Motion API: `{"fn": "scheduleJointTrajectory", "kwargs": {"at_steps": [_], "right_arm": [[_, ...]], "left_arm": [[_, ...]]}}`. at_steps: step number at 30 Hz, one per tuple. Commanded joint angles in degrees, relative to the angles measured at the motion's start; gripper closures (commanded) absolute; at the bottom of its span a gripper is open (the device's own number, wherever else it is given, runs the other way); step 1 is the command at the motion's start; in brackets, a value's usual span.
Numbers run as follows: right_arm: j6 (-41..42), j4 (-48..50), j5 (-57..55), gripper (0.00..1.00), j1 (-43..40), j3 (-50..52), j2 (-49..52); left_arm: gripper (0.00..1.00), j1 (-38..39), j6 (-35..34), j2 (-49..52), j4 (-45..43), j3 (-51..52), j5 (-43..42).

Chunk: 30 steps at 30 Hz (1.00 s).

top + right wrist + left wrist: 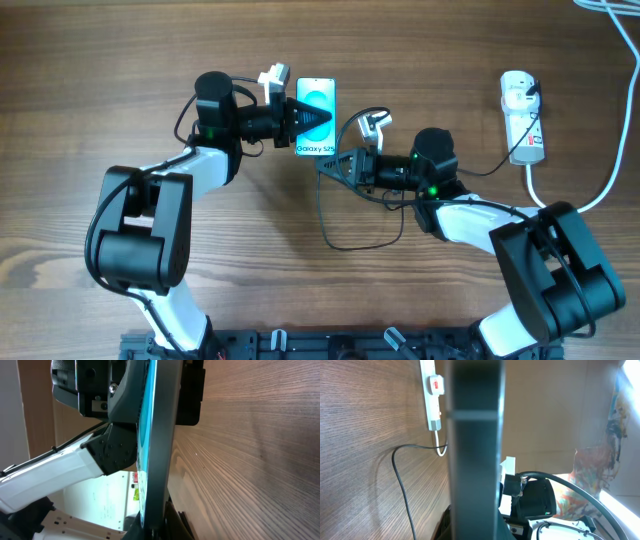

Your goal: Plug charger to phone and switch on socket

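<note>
Two arms reached in from the near edge of the bench (pixel 100 60), each with a black base and white links. Nearest lay the charger (pixel 325 225), a thin black cable in a loose loop on the wood. It ran up to the right gripper (pixel 328 166) and off to the right toward the socket (pixel 521 120).

The right gripper was closed narrow on the charger's connector end, with its tip just at the phone's near short edge. The connector itself was hidden.

The phone (pixel 318 92) was a small flat rectangle with a teal screen, white edging and "Galaxy" print at its near end. It was held screen up above mid-bench, a little toward the far side. Both wrist views showed it edge-on as a thin dark slab. It was clear of the bench.

The left gripper (pixel 322 119) was clamped on the phone from the left, one black tapered finger lying across the screen.

The bench was brown wood-grain laminate, matt, with fine straight lines. The room behind showed as pale walls and a multicoloured patch.

At the far right, well apart from the phone, lay the socket. It was a white elongated strip with a red switch (pixel 436 383) and a black plug seated at its far end. A thick white cord (pixel 600 190) curved off toward the right edge.

Open bench remained along the far left, and in the middle between the arm bases.
</note>
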<state>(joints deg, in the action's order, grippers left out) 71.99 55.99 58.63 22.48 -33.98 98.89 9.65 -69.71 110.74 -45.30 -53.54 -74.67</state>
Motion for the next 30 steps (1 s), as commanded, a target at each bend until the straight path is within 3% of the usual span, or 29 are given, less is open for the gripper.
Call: {"fn": "scheduleJointTrajectory", "kwargs": {"at_steps": [1,12,30], "right_arm": [[0.0,2.3,2.9,0.96,-0.2,0.0,-0.9],[-1.4,3.6,4.2,0.96,-0.2,0.0,-0.9],[-3.0,2.3,1.3,0.96,-0.2,0.0,-0.9]], "left_arm": [[0.96,-0.2,1.7,-0.3,-1.5,-0.7,3.7],[0.96,-0.2,-0.2,-0.3,-5.5,-0.7,10.6],[0.96,-0.2,-1.3,-0.3,-6.8,-0.7,7.7]]}}
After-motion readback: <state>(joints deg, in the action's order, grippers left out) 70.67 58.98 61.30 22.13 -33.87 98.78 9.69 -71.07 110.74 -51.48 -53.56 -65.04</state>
